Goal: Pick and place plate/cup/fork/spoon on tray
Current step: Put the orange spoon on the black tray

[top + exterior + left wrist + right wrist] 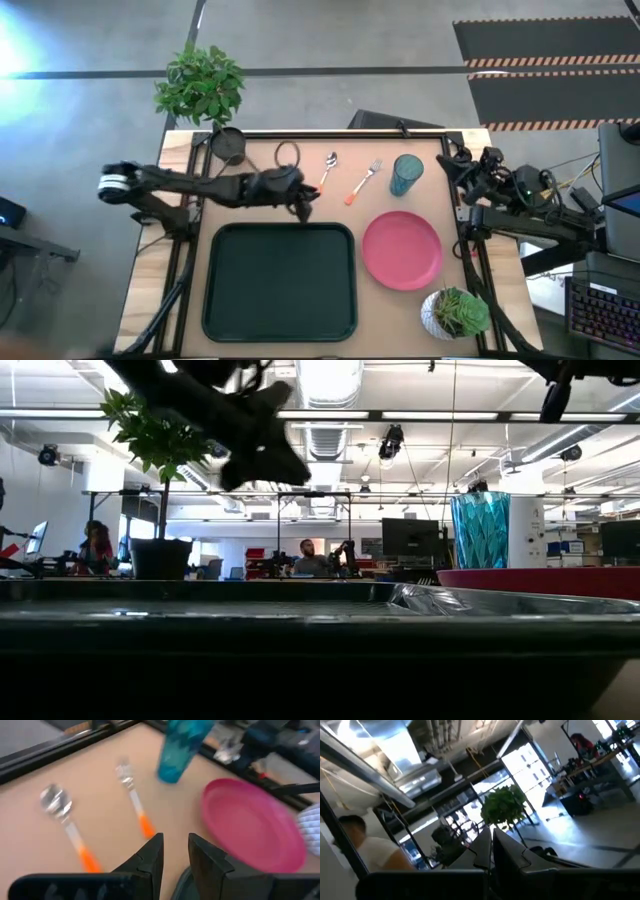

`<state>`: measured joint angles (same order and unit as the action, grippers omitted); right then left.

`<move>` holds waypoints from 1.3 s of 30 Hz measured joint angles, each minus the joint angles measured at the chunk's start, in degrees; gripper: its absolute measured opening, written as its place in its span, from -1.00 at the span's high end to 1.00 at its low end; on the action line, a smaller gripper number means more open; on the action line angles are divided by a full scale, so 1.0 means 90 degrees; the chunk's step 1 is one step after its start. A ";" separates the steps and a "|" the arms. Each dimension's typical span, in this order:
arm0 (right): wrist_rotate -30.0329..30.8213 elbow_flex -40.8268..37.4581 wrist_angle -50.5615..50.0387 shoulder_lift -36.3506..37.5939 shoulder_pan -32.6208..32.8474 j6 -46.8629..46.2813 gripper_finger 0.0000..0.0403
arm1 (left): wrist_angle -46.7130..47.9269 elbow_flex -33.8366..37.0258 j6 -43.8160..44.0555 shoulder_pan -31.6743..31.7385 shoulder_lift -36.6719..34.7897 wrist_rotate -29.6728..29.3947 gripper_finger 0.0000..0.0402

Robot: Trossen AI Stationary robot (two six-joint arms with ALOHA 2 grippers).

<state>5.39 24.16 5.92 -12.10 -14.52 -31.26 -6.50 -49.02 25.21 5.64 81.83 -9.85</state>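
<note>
Your left gripper is hanging above the table just past the tray's far rim, near that rim's right end. In the left wrist view its two dark fingers are standing a narrow gap apart, and nothing is sitting between them; they are touching none of the tableware. From the tray's centre, the gripper is lying at about 12 o'clock.

The spoon is lying on the bare table at about 1 o'clock from the gripper, bowl pointing away from the tray. The fork is lying just beside it, at about 2 o'clock, tines toward the far edge. The cup is standing upright further along at 2 o'clock, beside the fork and apart from it. The plate is resting flat on the table at about 4 o'clock from the gripper, just beside the tray's right rim and outside it. The tray itself is holding nothing.

Your right gripper is waiting off the table's far right corner, fingers closed together, holding nothing.
</note>
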 joint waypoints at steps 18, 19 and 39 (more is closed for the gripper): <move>-0.1446 0.2193 -0.1002 -0.2012 0.0000 0.1106 0.89 | 0.2666 -0.2596 0.0062 0.1202 0.2246 -0.0057 0.08; -0.1468 0.2271 -0.1085 -0.2065 0.0000 0.1135 0.88 | 0.2661 -0.2635 0.0153 0.1267 0.2326 -0.0067 0.07; -0.1935 0.2672 -0.1160 -0.2261 0.0002 0.1261 0.89 | 0.3293 -0.3300 0.0080 0.1670 0.3603 0.0566 0.07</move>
<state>-12.03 48.21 -4.51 -32.45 -14.50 -19.92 23.14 -78.72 25.93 20.67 114.25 -4.75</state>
